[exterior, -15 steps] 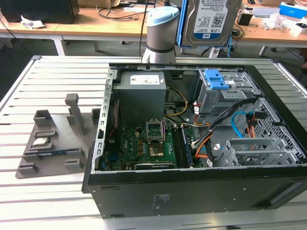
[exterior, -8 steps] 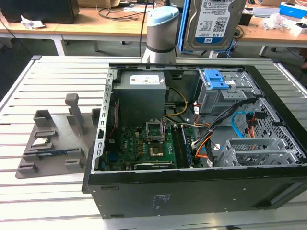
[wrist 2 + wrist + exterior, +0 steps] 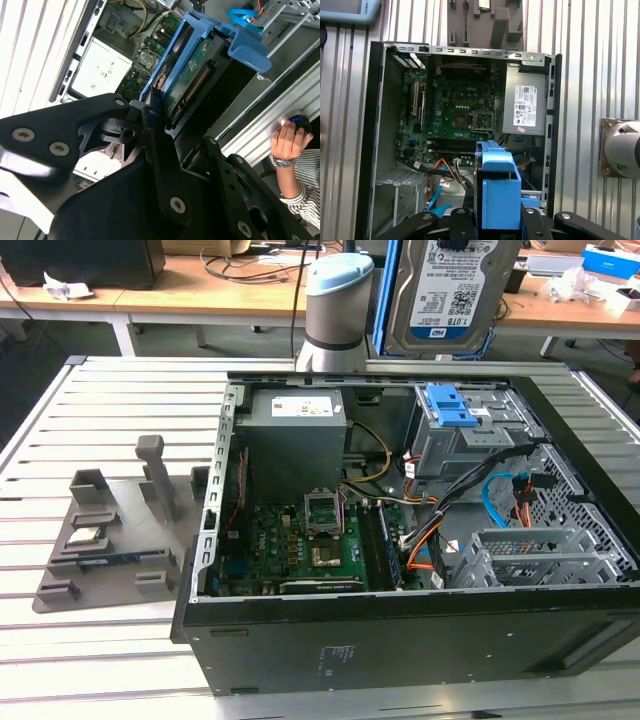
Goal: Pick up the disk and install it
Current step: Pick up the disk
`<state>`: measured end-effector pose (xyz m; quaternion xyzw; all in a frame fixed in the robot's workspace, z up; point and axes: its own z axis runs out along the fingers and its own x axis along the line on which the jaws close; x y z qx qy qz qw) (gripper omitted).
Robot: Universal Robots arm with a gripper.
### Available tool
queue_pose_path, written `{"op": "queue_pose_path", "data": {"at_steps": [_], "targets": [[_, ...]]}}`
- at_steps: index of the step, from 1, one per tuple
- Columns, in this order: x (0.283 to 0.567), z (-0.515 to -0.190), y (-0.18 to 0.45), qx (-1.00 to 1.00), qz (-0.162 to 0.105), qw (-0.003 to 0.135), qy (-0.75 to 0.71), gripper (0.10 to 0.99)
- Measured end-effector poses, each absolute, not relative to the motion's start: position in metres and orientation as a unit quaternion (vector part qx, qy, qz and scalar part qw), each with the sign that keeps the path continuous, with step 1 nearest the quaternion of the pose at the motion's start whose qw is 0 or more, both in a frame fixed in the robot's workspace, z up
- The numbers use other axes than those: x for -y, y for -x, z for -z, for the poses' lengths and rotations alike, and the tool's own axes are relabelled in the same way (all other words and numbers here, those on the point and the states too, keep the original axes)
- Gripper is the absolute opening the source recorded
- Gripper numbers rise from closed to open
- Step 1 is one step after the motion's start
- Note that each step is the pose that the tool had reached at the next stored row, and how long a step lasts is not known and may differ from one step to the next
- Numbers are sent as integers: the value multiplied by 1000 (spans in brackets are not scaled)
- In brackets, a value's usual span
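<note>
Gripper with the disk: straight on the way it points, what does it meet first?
Probably the drive cage. The gripper, shut on the disk, points down into the open case, and the disk's leading end sits over the corner beside the power supply. Height above it is unclear.

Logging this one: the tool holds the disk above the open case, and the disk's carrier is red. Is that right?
Not quite. The carrier is blue, not red, as both wrist views show. The rest stands: the tool holds the disk above the open case.
</note>
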<state>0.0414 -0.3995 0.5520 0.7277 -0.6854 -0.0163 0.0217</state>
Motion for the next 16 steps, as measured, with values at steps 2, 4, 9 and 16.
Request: {"op": "queue_pose_path", "data": {"at_steps": [2,4,9,16], "targets": [[404,-551,-41,685,16,22,-728,361],[409,-551,-41,685,16,22,-728,361],[417,-550,-41,686,16,22,-728,361],[428,-549,-41,686,16,22,-727,361]]}}
